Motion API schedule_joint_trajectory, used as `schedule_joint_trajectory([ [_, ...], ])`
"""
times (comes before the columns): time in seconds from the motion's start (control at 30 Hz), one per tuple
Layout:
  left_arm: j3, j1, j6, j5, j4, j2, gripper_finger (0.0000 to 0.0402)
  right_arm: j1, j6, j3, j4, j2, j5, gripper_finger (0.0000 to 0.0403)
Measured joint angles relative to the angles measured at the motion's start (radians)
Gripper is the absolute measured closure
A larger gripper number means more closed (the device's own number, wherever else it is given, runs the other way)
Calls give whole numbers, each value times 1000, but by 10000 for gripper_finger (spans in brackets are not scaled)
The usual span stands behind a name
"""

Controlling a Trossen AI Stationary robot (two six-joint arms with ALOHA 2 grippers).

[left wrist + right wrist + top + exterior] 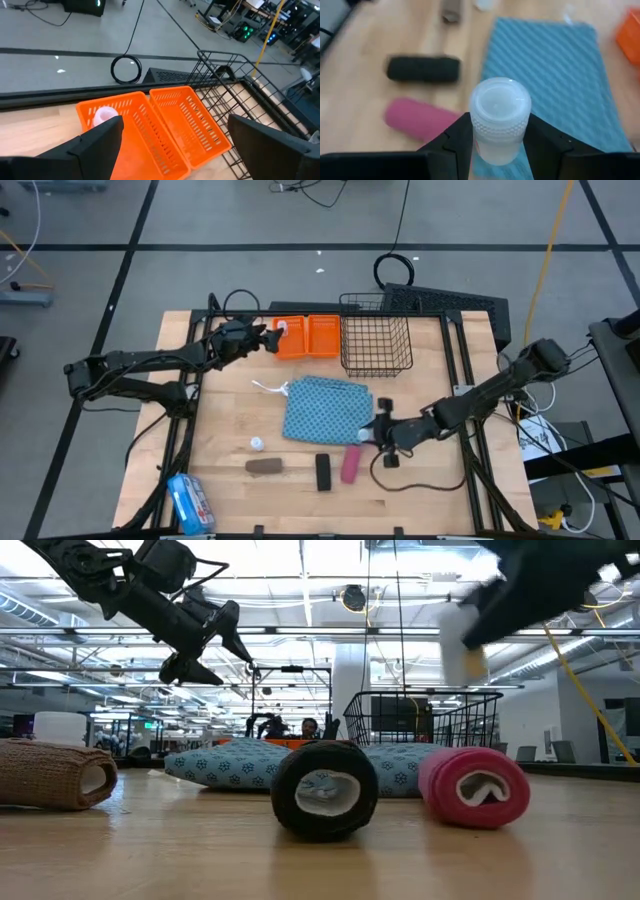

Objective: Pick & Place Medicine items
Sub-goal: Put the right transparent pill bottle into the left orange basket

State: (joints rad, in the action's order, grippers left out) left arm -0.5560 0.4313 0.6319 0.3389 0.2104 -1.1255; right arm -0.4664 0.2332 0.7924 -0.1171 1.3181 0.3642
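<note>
Right claw (497, 132) around white bottle (499, 117), aloft.

Hidden, cropped and blurred areas

In the low view, we find the right gripper (465, 635) smeared by motion at 1 o'clock, its arm cut off by the top edge, and the white bottle (462, 662) it carries is only a pale smudge. The brown roll (55, 773) is cropped at 9 o'clock by the left edge. In the right wrist view, the black roll (423, 69) and pink roll (417, 119) are blurred, and the bottle's base sits hidden between the fingers. In the left wrist view, the left gripper's fingers (85, 150) cover the near end of the orange tray (165, 125); a pale object (105, 116) inside is too indistinct to identify.
</note>
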Motion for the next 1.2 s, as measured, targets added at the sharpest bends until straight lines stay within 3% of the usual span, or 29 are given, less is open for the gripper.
schedule_joint_trajectory([
  [0.23,0,-1,-29,2,-4,0,34,-18,220,-261,23,-189,77,270],
  [0.53,0,0,-38,22,-4,0,34,-40,228,-542,359,-229,112,270],
  [0.97,0,0,-53,28,-3,0,34,-40,224,-621,398,-230,141,268],
  [1.2,0,0,-51,28,-3,0,34,-39,253,-633,375,-229,131,175],
])
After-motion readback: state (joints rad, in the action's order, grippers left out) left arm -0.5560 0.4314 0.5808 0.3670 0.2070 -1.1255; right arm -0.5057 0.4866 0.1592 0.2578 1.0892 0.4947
